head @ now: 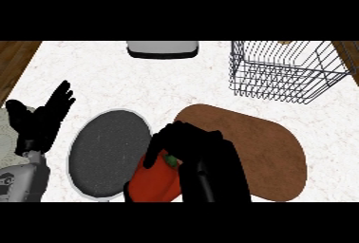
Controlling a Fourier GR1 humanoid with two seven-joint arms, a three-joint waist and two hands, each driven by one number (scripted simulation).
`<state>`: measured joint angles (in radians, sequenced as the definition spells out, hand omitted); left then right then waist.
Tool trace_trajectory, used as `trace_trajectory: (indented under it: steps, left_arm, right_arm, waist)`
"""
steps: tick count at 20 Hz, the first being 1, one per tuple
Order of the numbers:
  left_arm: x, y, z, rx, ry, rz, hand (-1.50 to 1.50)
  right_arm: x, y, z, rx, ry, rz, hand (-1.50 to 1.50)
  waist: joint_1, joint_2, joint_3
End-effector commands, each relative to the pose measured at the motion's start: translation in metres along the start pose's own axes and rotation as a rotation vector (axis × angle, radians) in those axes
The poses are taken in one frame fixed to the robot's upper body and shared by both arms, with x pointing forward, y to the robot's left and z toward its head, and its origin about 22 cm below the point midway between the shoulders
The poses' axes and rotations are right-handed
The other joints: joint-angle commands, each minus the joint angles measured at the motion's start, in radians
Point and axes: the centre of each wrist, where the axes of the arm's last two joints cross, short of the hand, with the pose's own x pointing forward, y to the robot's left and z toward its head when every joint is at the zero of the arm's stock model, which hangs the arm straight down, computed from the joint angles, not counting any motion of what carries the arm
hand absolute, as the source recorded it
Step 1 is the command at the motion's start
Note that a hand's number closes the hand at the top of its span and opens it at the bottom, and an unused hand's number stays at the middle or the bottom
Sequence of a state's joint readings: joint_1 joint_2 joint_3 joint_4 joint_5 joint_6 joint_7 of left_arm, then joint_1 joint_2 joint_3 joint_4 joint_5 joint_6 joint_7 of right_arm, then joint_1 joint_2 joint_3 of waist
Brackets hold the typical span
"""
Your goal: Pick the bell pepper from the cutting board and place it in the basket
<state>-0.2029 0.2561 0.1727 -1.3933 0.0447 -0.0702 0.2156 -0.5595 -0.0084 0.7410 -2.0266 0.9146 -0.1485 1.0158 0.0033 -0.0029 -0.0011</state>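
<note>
A red bell pepper (153,182) with a green stem is held in my right hand above the near left edge of the brown cutting board (270,152), overlapping the plate's rim. My right hand (193,144) is over it, fingers curled down onto its top and right side. The wire basket (288,71) stands at the far right of the counter, well away from the hand. At the left edge my left hand (42,118) rests open with its fingers up. Part of the pepper is hidden under the right hand.
A dark grey plate (108,154) with a white rim lies left of the board, beside the pepper. A grey and white appliance (163,49) sits at the counter's far edge. Wooden floor shows past the counter's left and right corners.
</note>
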Motion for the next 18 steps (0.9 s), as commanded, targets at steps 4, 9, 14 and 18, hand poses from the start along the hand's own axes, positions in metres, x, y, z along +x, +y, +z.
trace_trajectory:
  steps: [4,9,14,18]
  left_arm:
    - [0.006,-0.009,-0.007,-0.013,-0.002,-0.007,0.00]
    - [-0.004,-0.002,-0.002,-0.005,-0.006,0.003,0.00]
    - [0.001,0.013,-0.010,0.011,-0.004,-0.010,0.00]
    - [0.009,-0.002,0.000,-0.008,-0.008,-0.001,0.00]
  right_arm:
    - [0.027,-0.041,-0.069,-0.134,0.073,0.008,1.50]
    - [0.018,-0.051,-0.105,-0.204,0.128,0.096,1.50]
    - [-0.026,-0.058,-0.127,-0.272,0.196,0.206,1.50]
    - [-0.061,-0.086,-0.151,-0.284,0.242,0.215,1.50]
  waist:
    - [0.003,0.004,0.000]
    - [0.001,0.003,0.000]
    - [-0.003,0.005,0.001]
    - [0.002,0.004,0.001]
